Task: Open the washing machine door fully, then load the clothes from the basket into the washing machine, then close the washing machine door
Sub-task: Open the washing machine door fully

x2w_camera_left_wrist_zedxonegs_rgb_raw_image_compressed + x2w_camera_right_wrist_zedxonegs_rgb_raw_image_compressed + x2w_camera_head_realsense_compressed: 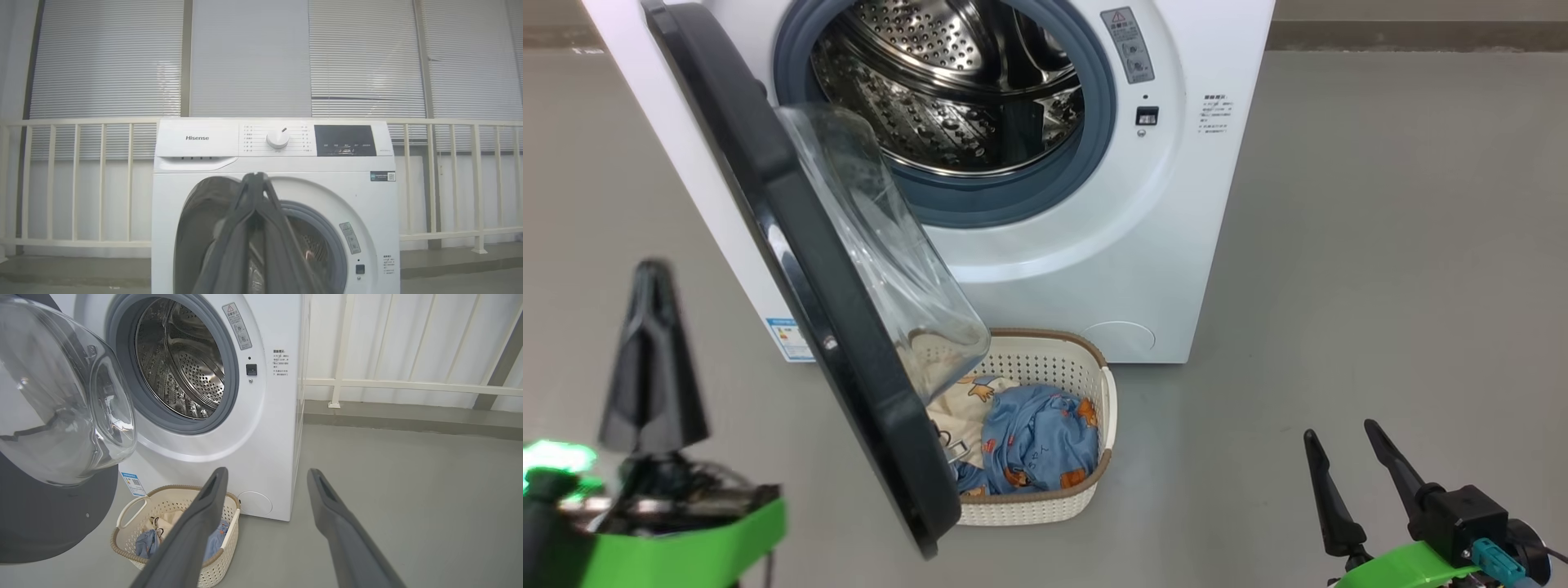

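The left gripper [654, 273] has its two dark fingers [652, 376] pressed together into a single point with nothing between them. It stands at the lower left of the head view, to the left of the washing machine door [768, 188] and apart from it. In the left wrist view the closed tips line up with the front of the washing machine [1160, 245], below its control dial [278, 139]. The right gripper [1339, 433] has its fingers [196, 522] spread wide and empty, over the bare grey floor [1380, 245] at the lower right, well apart from the machine and from the basket [1054, 359]. The door is swung out from the machine's left side toward the robot, its clear glass bowl [882, 245] bulging toward the opening, so the steel drum [947, 82] and the grey-blue rubber ring [1094, 139] are uncovered. No clothing is visible in the part of the drum that can be seen. The basket sits on the floor just in front of the machine's base, and in the head view the door's lower edge hides its left part. The clothes [1037, 441] lie inside the basket: a blue bear-print piece bunched to the right, with a cream piece [960, 408] beside it. A blue label sticker [788, 336] shows low on the machine front, left of the door.
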Available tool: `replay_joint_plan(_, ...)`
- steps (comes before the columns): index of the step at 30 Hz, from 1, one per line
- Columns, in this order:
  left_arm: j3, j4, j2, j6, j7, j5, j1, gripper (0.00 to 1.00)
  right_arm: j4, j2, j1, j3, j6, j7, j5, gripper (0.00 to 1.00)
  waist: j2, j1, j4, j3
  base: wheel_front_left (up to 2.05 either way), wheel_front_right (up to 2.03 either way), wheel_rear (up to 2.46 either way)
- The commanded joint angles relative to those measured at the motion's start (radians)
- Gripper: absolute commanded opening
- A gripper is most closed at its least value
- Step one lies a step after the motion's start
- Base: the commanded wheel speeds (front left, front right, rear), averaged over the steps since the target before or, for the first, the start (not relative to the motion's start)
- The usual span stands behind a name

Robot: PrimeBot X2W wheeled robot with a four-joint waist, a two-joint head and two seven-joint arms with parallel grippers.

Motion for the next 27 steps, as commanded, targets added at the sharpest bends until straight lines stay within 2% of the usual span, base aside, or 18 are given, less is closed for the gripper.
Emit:
replay_joint_plan(1, 0.009, -0.044, 0.009, -0.001, -0.005, 0.014, -0.042, 0.00, -0.022, -0.002, 0.000, 0.024, 0.002, -0.012, -0.008, 1.00, 0.0000, 0.0000, 0.000, -0.002, 0.00, 0.00, 0.00)
replay_joint_plan(7, -0.162, -0.129, 0.011, -0.002, -0.005, 0.027, -0.073, 0.00, -0.008, -0.002, 0.002, 0.033, 0.002, -0.012, -0.004, 1.00, 0.0000, 0.0000, -0.004, -0.006, 0.00, 0.00, 0.00)
replay_joint_plan(13, -0.334, -0.127, 0.023, -0.003, 0.006, 0.016, -0.082, 0.00, -0.001, -0.001, 0.001, 0.032, 0.002, -0.012, -0.004, 1.00, 0.0000, 0.0000, -0.007, -0.006, 0.00, 0.00, 0.00)
replay_joint_plan(27, -0.479, 0.009, 0.024, -0.003, 0.026, -0.021, -0.019, 0.00, 0.007, -0.001, -0.003, 0.035, 0.002, -0.012, -0.006, 1.00, 0.0000, 0.0000, -0.006, 0.004, 0.00, 0.00, 0.00)
